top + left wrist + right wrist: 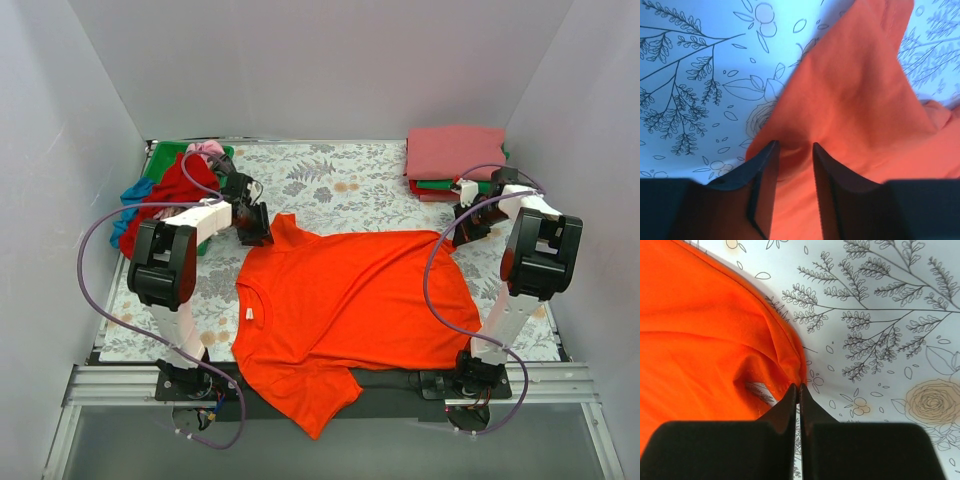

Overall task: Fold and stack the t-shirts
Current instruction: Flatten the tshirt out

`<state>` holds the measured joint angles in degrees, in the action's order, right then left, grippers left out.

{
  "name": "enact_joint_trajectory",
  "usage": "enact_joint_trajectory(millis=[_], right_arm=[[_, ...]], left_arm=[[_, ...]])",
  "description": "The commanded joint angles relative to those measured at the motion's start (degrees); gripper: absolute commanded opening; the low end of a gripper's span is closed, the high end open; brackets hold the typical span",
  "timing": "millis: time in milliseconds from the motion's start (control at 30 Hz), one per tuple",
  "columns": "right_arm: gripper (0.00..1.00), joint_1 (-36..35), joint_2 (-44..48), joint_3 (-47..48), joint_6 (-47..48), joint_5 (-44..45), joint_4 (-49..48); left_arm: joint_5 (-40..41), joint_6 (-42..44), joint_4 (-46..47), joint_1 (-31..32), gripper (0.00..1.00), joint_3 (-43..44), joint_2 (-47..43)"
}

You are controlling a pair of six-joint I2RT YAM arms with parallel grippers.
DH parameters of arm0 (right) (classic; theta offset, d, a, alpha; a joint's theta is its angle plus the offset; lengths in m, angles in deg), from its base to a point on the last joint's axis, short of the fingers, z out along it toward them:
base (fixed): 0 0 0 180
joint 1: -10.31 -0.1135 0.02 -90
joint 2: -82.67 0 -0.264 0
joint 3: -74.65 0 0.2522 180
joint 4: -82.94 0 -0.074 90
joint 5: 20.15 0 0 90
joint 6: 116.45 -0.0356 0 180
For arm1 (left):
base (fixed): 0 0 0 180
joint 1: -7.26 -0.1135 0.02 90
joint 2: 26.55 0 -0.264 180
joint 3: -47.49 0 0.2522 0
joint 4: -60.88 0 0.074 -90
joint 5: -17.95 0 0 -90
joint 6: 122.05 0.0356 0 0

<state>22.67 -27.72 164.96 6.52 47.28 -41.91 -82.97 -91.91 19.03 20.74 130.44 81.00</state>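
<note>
Orange-red t-shirt (355, 305) lies flat mid-bench, long axis running between my arms. My right end effector (798, 388) pinches its hem corner; my left end effector (792, 150), spread, straddles the far sleeve.

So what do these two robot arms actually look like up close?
Both are slim white arms with chunky black joint housings, bolted to a metal rail. A purple cable loops loosely along each. The left gripper and right gripper are black, each ending in two flat, tapering fingers. No markings are readable.

Left gripper (792, 150) low, jaws parted, right gripper (798, 390) low, jaws pressed together, both arms extended forward
</note>
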Motion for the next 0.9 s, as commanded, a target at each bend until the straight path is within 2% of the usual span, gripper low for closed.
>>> enact_joint_trajectory(millis=[0,33,67,167,367,467,500,567,600,667,733,800,867], right_arm=[[0.01,0.03,2.63,-0.7,-0.1,-2.74,-0.61],[0.01,-0.05,2.72,-1.05,-0.1,-3.01,-0.69],[0.01,-0.06,2.98,-1.32,0.07,-3.1,-0.69],[0.01,-0.06,3.78,-2.28,0.25,-3.27,-0.78],[0.01,0.03,5.53,-4.48,0.6,-2.48,-1.39],[0.01,0.03,6.24,-5.27,0.6,-2.39,-1.83],[0.01,0.03,6.33,-5.71,0.6,-2.57,-2.1],[0.01,0.12,6.33,-6.06,0.43,-2.74,-2.27],[0.01,0.12,6.33,-6.24,0.43,-2.83,-2.27],[0.01,0.03,6.33,-6.5,0.43,-2.92,-2.45],[0.01,0.03,6.15,-6.33,0.25,-3.01,-2.54],[0.01,0.03,6.06,-6.33,0.08,-3.18,-2.54],[0.01,0.03,5.8,-6.33,-0.1,-3.53,-2.63]], left_arm=[[0.55,0.53,-2.57,0.24,0.3,-1.42,-0.32],[0.55,0.27,-3.45,0.41,0.27,-1.86,-1.02],[0.46,0.18,-3.8,0.5,0.17,-3.34,-1.55],[-0.5,-1.48,-5.21,0.5,0.0,-7.55,-5.93],[-5.85,-9.12,-6.97,2.34,0.0,-17.41,-22.34],[-7.98,-10.98,-7.76,2.96,0.0,-21.81,-27.11],[-7.54,-11.77,-8.37,2.96,0.02,-22.6,-28.0],[-4.57,-11.86,-8.99,2.96,0.17,-22.17,-29.4],[-0.37,-12.04,-8.82,2.79,0.31,-20.86,-30.89],[2.29,-11.6,-8.38,2.52,0.41,-18.49,-31.61],[3.18,-9.85,-6.89,1.65,0.47,-13.67,-29.6],[2.66,-8.36,-5.75,0.51,0.48,-9.71,-26.27],[1.95,-4.84,-5.57,0.24,0.47,-3.38,-18.54]])
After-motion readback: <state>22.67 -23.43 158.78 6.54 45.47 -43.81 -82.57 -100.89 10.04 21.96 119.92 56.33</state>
